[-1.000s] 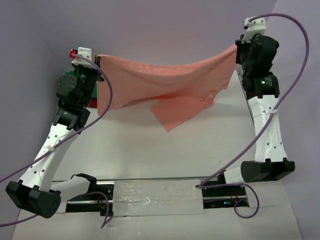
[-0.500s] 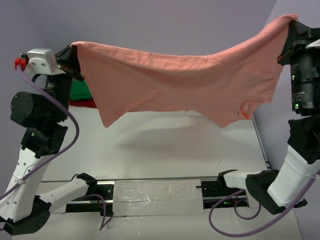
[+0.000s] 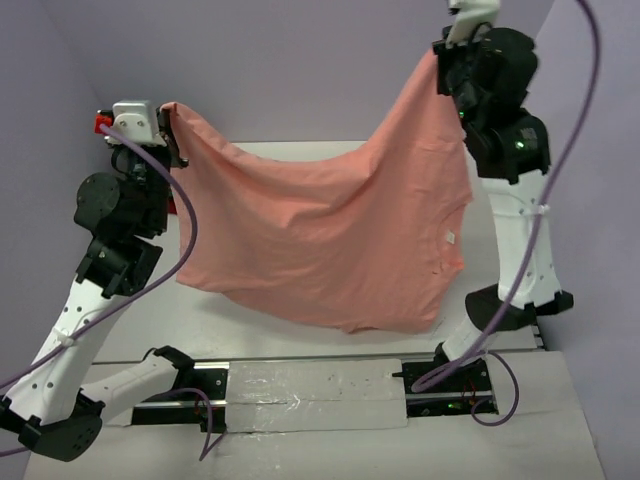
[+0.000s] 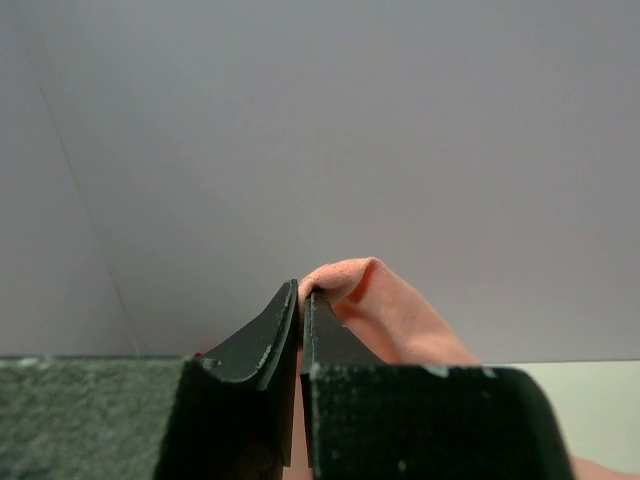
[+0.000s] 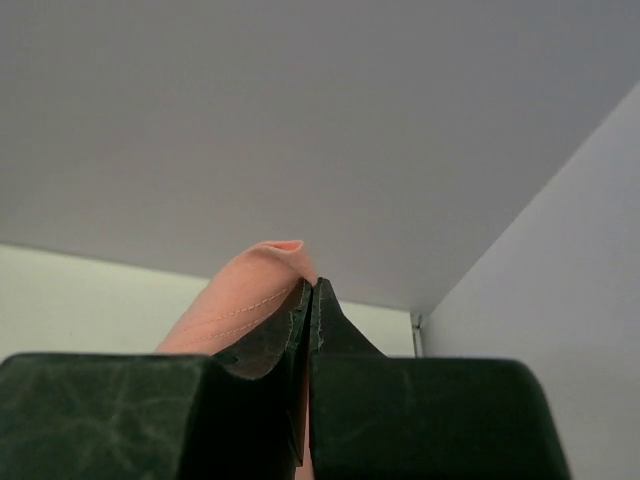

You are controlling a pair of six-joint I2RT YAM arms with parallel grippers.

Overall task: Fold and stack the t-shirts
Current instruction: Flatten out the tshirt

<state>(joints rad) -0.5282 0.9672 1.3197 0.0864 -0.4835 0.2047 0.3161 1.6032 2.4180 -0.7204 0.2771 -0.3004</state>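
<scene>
The left gripper (image 3: 168, 122) and right gripper (image 3: 441, 52) each pinch shut on a corner of the salmon-pink t-shirt (image 3: 340, 240). It hangs spread between them above the bench (image 3: 250, 335), with the right corner higher. This looks like the spreading step before folding, so next it likely needs laying flat without bunching.

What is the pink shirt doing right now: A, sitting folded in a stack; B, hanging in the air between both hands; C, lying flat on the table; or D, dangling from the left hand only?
B: the left hand and the right hand each pinch a corner of the pink shirt, which hangs spread between them above the table.
</scene>
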